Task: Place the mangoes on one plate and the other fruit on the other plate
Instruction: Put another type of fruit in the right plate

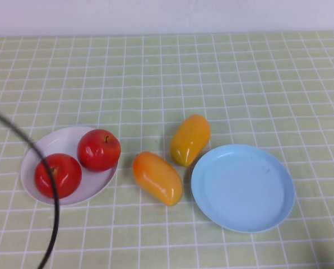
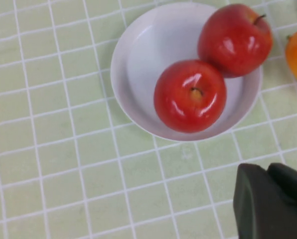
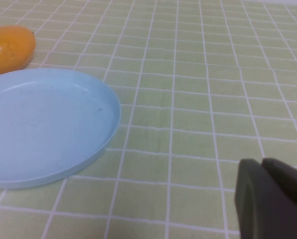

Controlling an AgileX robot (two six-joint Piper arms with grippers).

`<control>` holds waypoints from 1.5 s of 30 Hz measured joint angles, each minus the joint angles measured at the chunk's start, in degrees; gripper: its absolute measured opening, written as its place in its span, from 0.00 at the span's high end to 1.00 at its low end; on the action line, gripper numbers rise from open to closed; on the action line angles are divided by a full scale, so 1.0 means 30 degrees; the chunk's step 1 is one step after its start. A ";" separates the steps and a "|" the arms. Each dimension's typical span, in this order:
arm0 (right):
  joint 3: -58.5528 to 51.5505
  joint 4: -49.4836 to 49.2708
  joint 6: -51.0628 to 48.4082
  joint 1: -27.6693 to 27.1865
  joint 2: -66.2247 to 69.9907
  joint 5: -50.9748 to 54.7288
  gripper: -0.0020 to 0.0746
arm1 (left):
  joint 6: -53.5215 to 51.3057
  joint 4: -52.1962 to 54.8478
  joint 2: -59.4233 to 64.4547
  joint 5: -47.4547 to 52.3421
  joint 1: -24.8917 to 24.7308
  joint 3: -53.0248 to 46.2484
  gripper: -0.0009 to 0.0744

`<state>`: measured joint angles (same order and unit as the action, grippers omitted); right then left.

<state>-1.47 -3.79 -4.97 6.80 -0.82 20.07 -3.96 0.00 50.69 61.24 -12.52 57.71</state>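
Two red apples (image 1: 98,149) (image 1: 58,175) lie together in the white plate (image 1: 43,147) at the left. Between the plates, two mangoes rest on the cloth: the more orange one (image 1: 157,177) and the yellower one (image 1: 190,139). The light blue plate (image 1: 242,188) at the right holds nothing. The left wrist view shows both apples (image 2: 190,95) (image 2: 234,40) in the white plate (image 2: 138,64), with my left gripper (image 2: 268,172) shut, empty and off the plate's rim. My right gripper (image 3: 262,162) is shut and empty over the cloth, beside the blue plate (image 3: 44,124). One mango (image 3: 9,47) lies beyond that plate.
A black cable (image 1: 54,213) curves across the left of the high view, over the white plate. The table is covered by a green checked cloth (image 1: 212,73). Neither arm shows in the high view.
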 joint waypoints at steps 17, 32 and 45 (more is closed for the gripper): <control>0.0000 0.0000 0.0000 0.0000 0.0000 0.0000 0.99 | 0.1177 0.2031 -0.7425 0.0684 0.0000 -0.4603 0.98; 0.0000 0.0000 0.0009 0.0000 0.0000 0.0000 0.99 | 0.0854 0.1157 -1.5012 -1.9455 0.3227 -1.6923 0.98; 0.0000 0.0000 0.0046 0.0000 0.0000 0.0000 0.99 | 0.0854 0.1093 -1.7061 -1.6745 0.3625 -1.9681 0.98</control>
<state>-1.47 -3.79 -4.83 6.80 -0.82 20.07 -1.40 3.28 -0.50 11.01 -1.64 -1.33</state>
